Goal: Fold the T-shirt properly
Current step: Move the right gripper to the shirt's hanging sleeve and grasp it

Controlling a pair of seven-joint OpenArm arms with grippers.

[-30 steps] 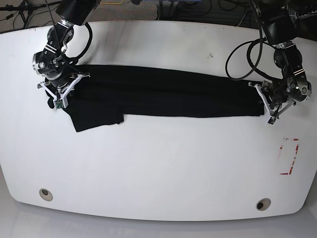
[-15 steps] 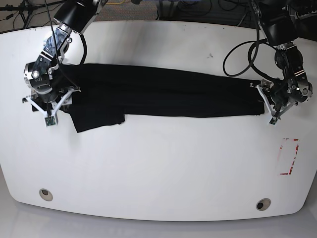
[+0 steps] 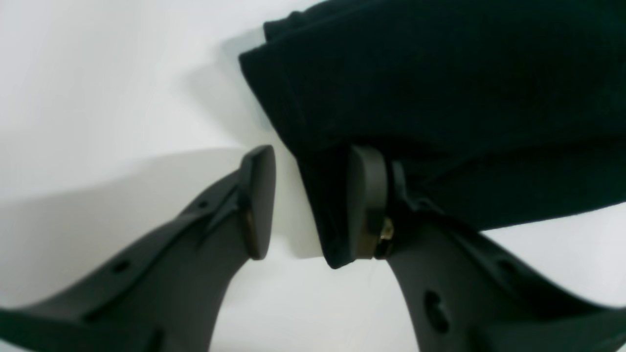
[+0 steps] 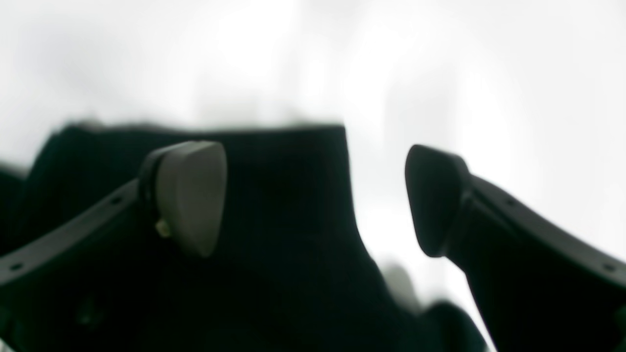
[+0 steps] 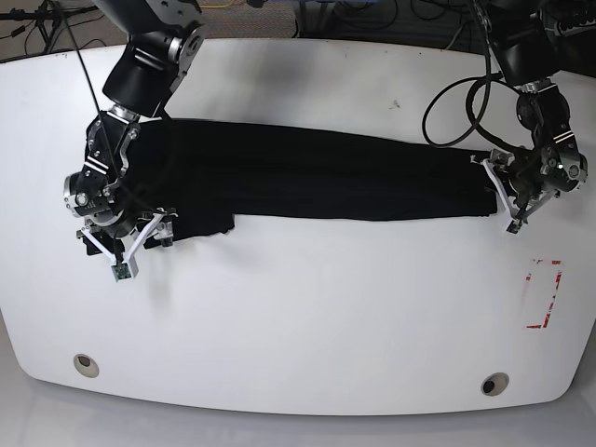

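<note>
The black T-shirt (image 5: 307, 177) lies as a long, narrow folded band across the white table (image 5: 307, 307), with a flap hanging forward at its left end. In the base view my right gripper (image 5: 119, 247) hovers at that left flap. Its wrist view shows it open wide (image 4: 313, 200), one pad (image 4: 188, 195) over the cloth (image 4: 283, 205), the other over bare table. My left gripper (image 5: 506, 200) sits at the shirt's right end. It is open (image 3: 311, 200), with the cloth's edge (image 3: 440, 73) hanging between the pads against the right pad (image 3: 367, 200).
A red-outlined rectangle (image 5: 545, 293) is marked on the table near the front right. Two round holes (image 5: 86, 365) (image 5: 494, 383) sit near the front edge. Cables and dark gear crowd the far side behind the table.
My right arm has swung toward the front along the shirt's left end, from the upper corner down to the hanging flap. The left arm has barely moved.
</note>
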